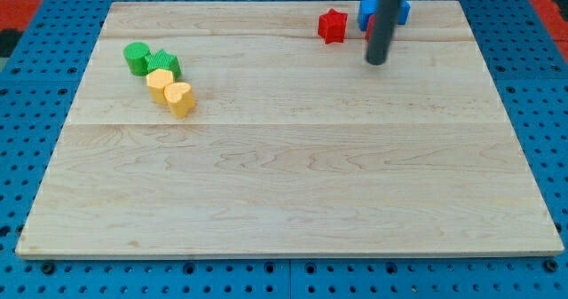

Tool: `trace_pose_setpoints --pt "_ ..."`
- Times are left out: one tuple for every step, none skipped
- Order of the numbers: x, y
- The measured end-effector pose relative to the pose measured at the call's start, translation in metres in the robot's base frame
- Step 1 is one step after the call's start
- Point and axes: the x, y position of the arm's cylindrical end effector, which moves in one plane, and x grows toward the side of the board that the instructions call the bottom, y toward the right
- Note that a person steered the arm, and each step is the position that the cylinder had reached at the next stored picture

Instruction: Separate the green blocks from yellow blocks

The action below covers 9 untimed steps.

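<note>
— Where does the camera sit?
— Above the near edge of the wooden board (293,201), looking down and across it at a slant.
— How near?
— Near enough that the board fills most of the frame, blue perforated table (27,113) around it.

No text, label, brand, number or sign could be read anywhere: none was found on the wooden board (293,184) or on the coloured blocks.
</note>
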Motion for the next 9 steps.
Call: trace_pose_setpoints --pt "-0.024 -0.061" --pt "-0.051 -0.147" --pt "-0.053 -0.242" --pt "-0.046 -0.3" --pt "-0.041 -0.313" --pt "-0.024 -0.324" --pt "-0.019 -0.341" --pt "0.019 -0.296" --pt "0.06 -0.274"
